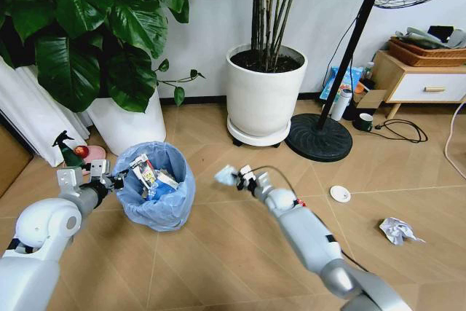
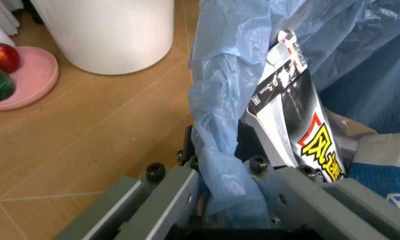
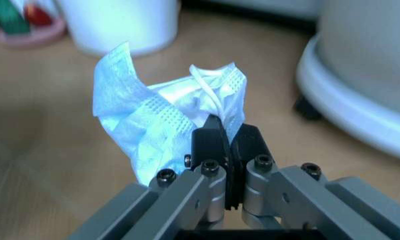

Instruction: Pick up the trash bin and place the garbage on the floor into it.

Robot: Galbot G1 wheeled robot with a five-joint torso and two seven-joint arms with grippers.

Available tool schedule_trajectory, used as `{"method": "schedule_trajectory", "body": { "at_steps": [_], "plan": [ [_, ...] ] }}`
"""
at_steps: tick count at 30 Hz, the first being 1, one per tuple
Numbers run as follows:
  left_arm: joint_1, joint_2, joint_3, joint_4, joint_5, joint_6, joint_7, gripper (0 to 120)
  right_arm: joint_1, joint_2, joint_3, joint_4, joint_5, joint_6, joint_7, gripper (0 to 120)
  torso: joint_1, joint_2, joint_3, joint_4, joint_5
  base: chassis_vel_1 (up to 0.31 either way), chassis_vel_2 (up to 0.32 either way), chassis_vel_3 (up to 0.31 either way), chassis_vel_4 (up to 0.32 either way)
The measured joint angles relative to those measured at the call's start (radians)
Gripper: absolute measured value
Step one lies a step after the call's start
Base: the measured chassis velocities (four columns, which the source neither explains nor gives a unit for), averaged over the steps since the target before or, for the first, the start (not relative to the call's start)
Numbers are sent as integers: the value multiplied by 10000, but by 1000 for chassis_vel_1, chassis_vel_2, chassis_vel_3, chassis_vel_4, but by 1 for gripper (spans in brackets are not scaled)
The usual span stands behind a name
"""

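The trash bin (image 1: 156, 198), lined with a crinkly light blue bag (image 2: 220, 100), is at the left of the floor (image 1: 240, 253) with wrappers and a packet (image 2: 300, 135) inside. My left gripper (image 1: 109, 178) is shut on its left rim, pinching the bag (image 2: 223, 192). To the right of the bin my right gripper (image 1: 240, 178) hovers, shut on a crumpled pale blue-white face mask (image 3: 156, 122) (image 1: 224, 174). More garbage lies on the floor at the right: a crumpled white paper ball (image 1: 397, 229) and a small white disc (image 1: 339, 194).
Two large white plant pots (image 1: 266, 96) (image 1: 127, 121) stand behind the bin. A fan's black base (image 1: 318, 138) is at the back right, with a cable (image 1: 400, 132) and a low cabinet (image 1: 422, 81) beyond. A pink plate (image 2: 26, 80) and a green spray bottle (image 1: 69, 151) are at the far left.
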Motion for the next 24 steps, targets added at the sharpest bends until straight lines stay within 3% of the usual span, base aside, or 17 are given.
{"method": "schedule_trajectory", "body": {
  "at_steps": [5,8,12,14,16,18,24],
  "plan": [
    [-25,7,159,39,-4,23,15,0,263,-294,104,891,490,-10,58,0,0,0,0,1,1,0,0,0,0],
    [-61,16,363,42,-10,53,38,0,538,-681,-38,2447,1316,-352,62,0,0,0,0,1,0,0,0,0,0],
    [-83,12,456,43,-13,63,39,0,640,-881,-255,3241,1950,-653,62,0,0,0,0,1,-1,0,0,0,0],
    [-155,-44,578,57,-21,85,40,0,873,-1139,-809,4257,2927,-1122,107,0,0,0,0,2,-1,0,0,0,0],
    [-190,-59,611,61,-31,91,40,0,937,-1188,-979,4449,3143,-1240,135,0,0,0,0,1,-1,0,0,0,0],
    [-352,-94,781,113,-72,97,28,0,1233,-1341,-1851,5184,4024,-1677,359,0,0,0,0,2,-2,0,0,0,0],
    [-568,-75,1034,178,-123,102,1,0,1402,-1563,-2974,5910,4690,-2169,561,0,0,0,0,4,-3,0,0,0,0]
  ]
}}
